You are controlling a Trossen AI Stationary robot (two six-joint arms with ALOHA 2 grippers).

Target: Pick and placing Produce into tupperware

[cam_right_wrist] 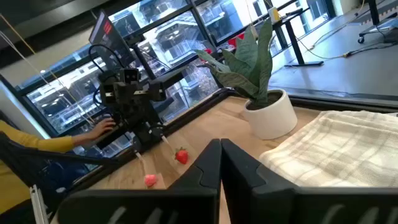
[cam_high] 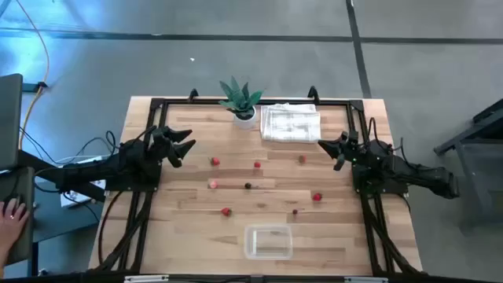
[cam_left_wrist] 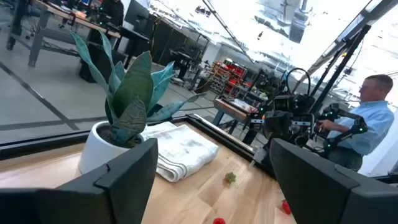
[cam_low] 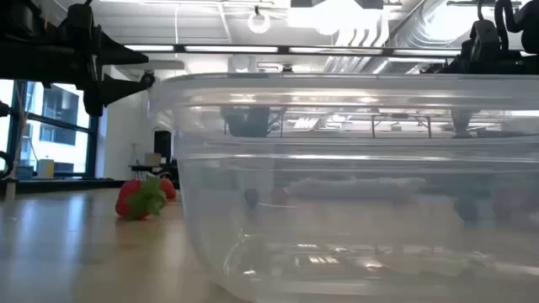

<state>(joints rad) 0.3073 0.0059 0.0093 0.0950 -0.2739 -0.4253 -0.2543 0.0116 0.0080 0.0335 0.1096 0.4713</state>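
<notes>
Nothing picked yet: the clear tupperware (cam_high: 268, 241) sits empty at the surface's near edge, strawberries (cam_high: 214, 162) scattered mid-surface. Left gripper (cam_high: 182, 146) spread, right gripper (cam_high: 331, 148) closed (both empty); next, descend onto a berry.

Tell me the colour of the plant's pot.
White. The pot shows best in the right wrist view, beside the cloth.

— How's the light?
— Bright daylight through the windows (cam_right_wrist: 155, 43); ceiling lamps (cam_low: 337, 13) glare.
— Focus?
— The tupperware (cam_low: 354, 185) looms soft, and strawberries (cam_low: 139, 199) behind it blur.
</notes>
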